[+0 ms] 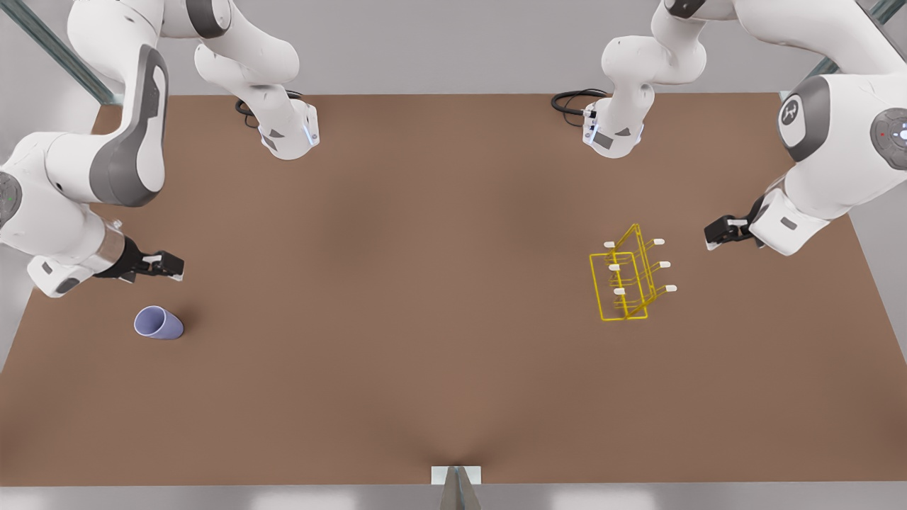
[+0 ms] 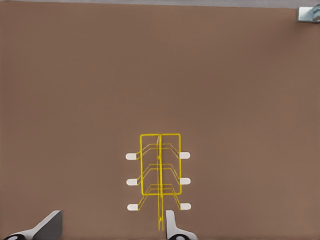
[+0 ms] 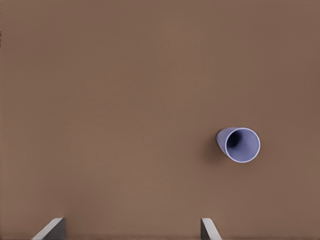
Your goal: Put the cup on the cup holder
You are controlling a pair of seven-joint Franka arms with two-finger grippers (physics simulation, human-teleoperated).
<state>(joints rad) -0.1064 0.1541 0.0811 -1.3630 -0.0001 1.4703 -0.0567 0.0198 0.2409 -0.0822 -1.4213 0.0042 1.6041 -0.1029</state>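
The jaws of the right gripper (image 1: 172,265) are spread with nothing between them, and its fingertips (image 3: 54,227) are seen above bare table (image 1: 425,340). This gripper is held near the table's edge at the front view's left, just beside but apart from the cup (image 1: 159,323), which stands on the table there. The jaws of the left gripper (image 1: 711,234) are likewise spread and empty. It is held near the opposite edge, close to the cup holder (image 1: 627,278), which stands upright on the table. Cup and cup holder are well apart.
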